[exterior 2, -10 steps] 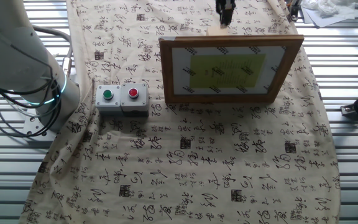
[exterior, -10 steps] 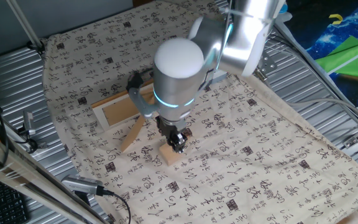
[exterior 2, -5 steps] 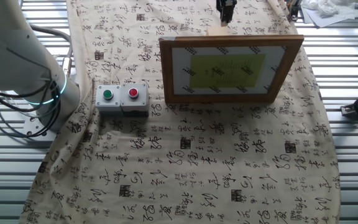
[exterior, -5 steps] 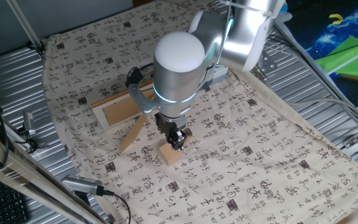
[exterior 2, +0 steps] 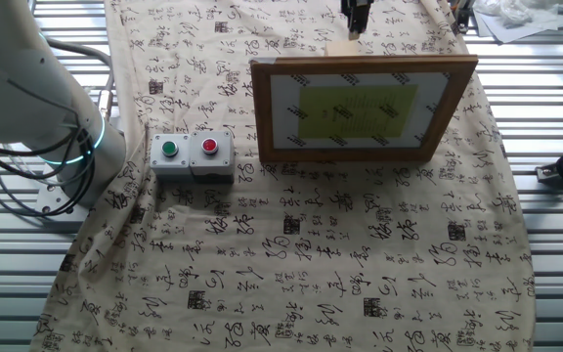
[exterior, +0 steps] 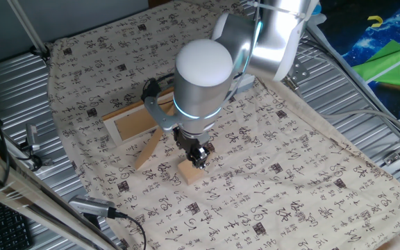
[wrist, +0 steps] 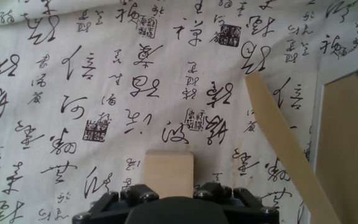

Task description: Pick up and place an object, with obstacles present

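Observation:
The small tan wooden block (exterior: pixel 191 172) rests on the patterned cloth, just beside the picture frame's prop leg (exterior: pixel 148 150). My gripper (exterior: pixel 198 160) is above the block, with its jaws partly open and clear of the block. In the hand view the block (wrist: pixel 169 174) shows beyond the gap between the jaws. The light-wood picture frame (exterior: pixel 132 122) stands to the left, and its slanted leg (wrist: pixel 278 143) and brown backboard (wrist: pixel 352 143) show on the right in the hand view. In the other fixed view the block (exterior 2: pixel 342 47) and gripper (exterior 2: pixel 356 22) are behind the frame (exterior 2: pixel 365 108).
A grey box with a green and a red button (exterior 2: pixel 192 154) sits beside the frame. The robot base (exterior 2: pixel 37 108) stands at the cloth's left edge. Ribbed metal table (exterior: pixel 19 90) surrounds the cloth. Cables and clamps lie at the edges.
The arm's upper joint has shifted very slightly to the right. The gripper and the block have stayed in the same place.

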